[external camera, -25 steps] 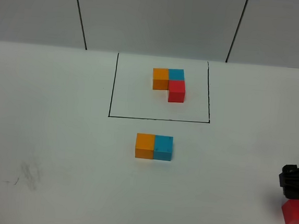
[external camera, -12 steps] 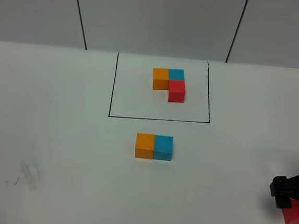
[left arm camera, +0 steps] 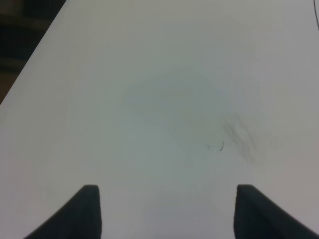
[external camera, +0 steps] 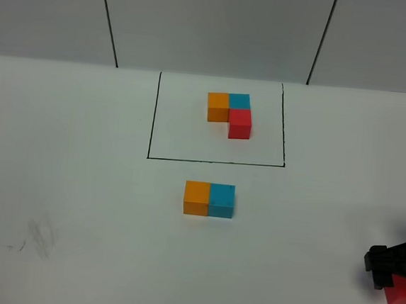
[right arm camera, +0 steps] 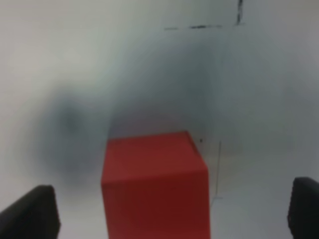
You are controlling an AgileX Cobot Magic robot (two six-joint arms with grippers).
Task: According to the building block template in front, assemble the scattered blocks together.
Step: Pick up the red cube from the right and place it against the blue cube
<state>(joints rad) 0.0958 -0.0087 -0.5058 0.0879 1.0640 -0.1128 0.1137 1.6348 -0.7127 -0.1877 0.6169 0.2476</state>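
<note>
- Blocks come first: the loose red block sits right between the two fingers of the right pincer. From high up, that red block is just under the right pincer, at the right edge of the view.
- The right pincer is spread wide. There is a gap on each side of the red block, so it does not touch it.
- The orange block and the blue block sit side by side and touch. They are well apart from the right pincer, off to its left and a bit farther out.
- The template is farther still from the right pincer, past the loose pair. Its orange and blue blocks touch side by side, and its red one touches the blue one on the side nearer the pincer. A thin black line is drawn around it.
- The left pincer is also spread apart with nothing between its fingers. It hangs over the bare white surface, near a faint grey smudge.
</note>
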